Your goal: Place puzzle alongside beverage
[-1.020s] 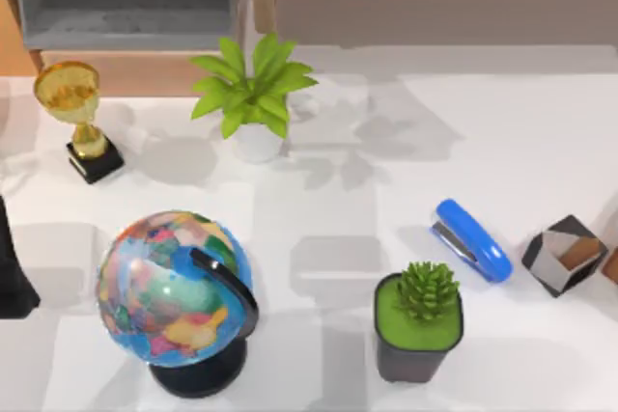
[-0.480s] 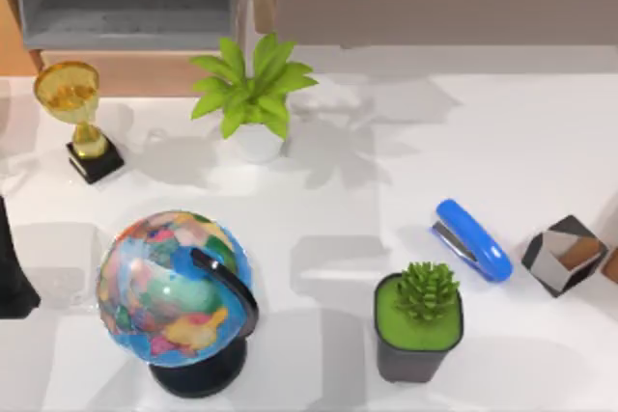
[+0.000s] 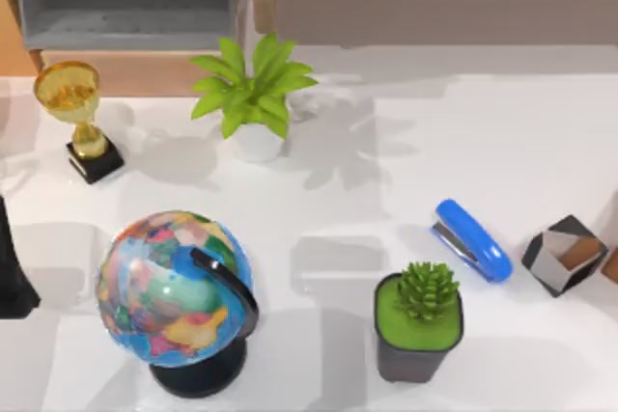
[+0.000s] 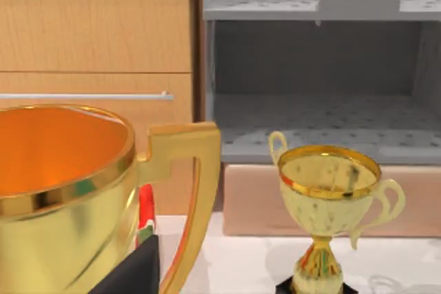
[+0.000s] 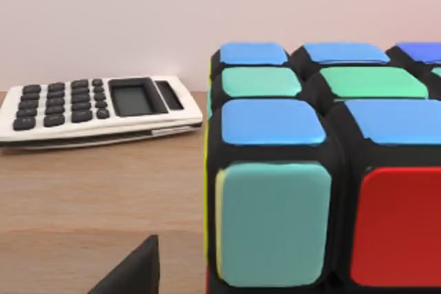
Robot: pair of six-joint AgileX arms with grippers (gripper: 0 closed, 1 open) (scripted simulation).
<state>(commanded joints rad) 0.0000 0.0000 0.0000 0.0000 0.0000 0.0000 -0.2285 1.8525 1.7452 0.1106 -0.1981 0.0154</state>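
Note:
The puzzle (image 5: 324, 170) is very near in the right wrist view, a black-framed cube with blue, green, pale teal and red tiles. It stands on a wooden surface beside a white calculator (image 5: 96, 108). A dark part of my right gripper (image 5: 131, 273) shows just beside the cube's near corner. In the left wrist view, a dark part of my left gripper (image 4: 134, 273) sits close against a large gold trophy (image 4: 76, 197). The beverage is out of view.
On the white table stand a globe (image 3: 179, 287), a leafy potted plant (image 3: 253, 94), a small gold trophy (image 3: 77, 113), a succulent in a dark pot (image 3: 420, 320), a blue stapler (image 3: 471, 240) and a dark angular block (image 3: 565, 255). A dark shape (image 3: 10, 272) is at the left edge.
Shadows on the table behind the leafy plant have drifted to the left. No object on the table has moved.

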